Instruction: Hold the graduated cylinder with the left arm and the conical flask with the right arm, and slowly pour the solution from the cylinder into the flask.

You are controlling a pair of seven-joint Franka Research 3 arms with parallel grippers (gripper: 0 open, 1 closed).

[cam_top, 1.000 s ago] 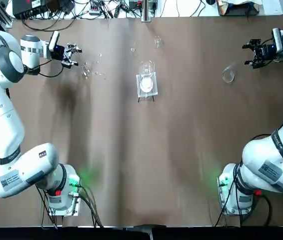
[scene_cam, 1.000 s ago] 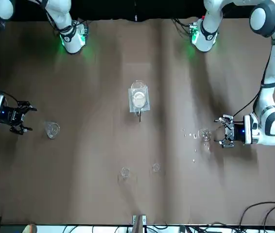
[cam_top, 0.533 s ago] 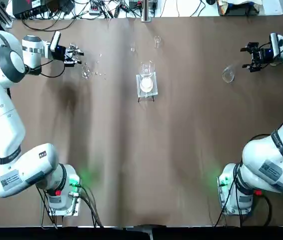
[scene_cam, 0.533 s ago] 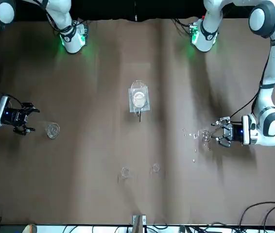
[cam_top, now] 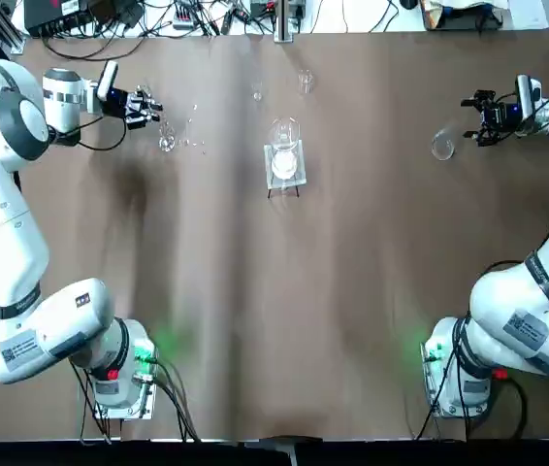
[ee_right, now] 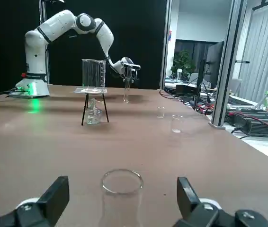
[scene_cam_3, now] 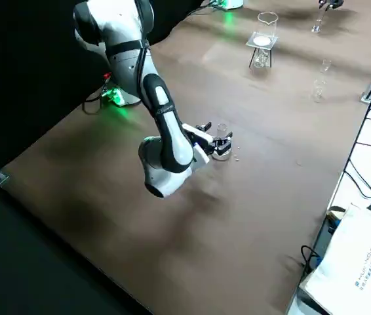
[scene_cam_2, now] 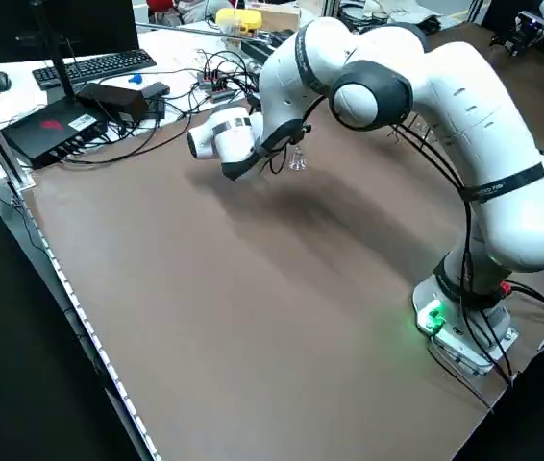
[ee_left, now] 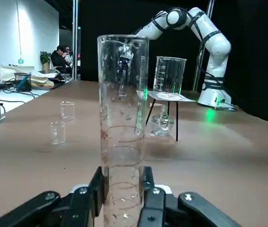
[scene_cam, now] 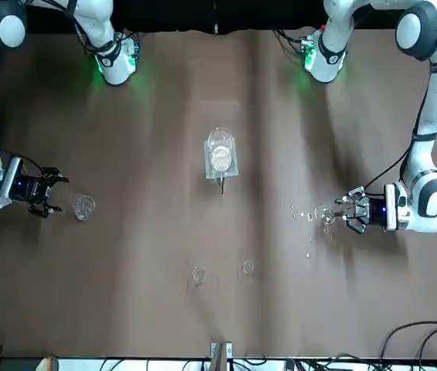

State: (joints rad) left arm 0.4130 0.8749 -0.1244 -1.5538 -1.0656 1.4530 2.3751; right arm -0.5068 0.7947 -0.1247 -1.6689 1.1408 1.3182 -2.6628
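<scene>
Glassware sits at opposite ends of the brown table [cam_top: 352, 291] as we line up both grasps before any pouring. For this step we judge the work is to seat each vessel squarely: close gently, keep the graduated cylinder [ee_left: 122, 132] upright so nothing spills, and centre the conical flask [ee_right: 121, 194] between the fingers before closing, since thin glass can slip or tip under an off-centre squeeze. Our left gripper [ee_left: 122, 208], at the far left of the table beside the cable clutter, has its fingers [ee_left: 84, 204] drawn in narrow against the body of the cylinder, one on each side; whether the grip is already firm we cannot tell. The cylinder stands vertical there, its graduation marks visible. Our right gripper [ee_right: 120, 201], at the far right of the table, is spread wide and holds nothing; the flask stands on the table just ahead of it, its rim level with the gap between the fingertips and not yet touched. The beaker [cam_top: 285, 133] on its small stand [cam_top: 284, 175] waits mid-table, well apart from both.
</scene>
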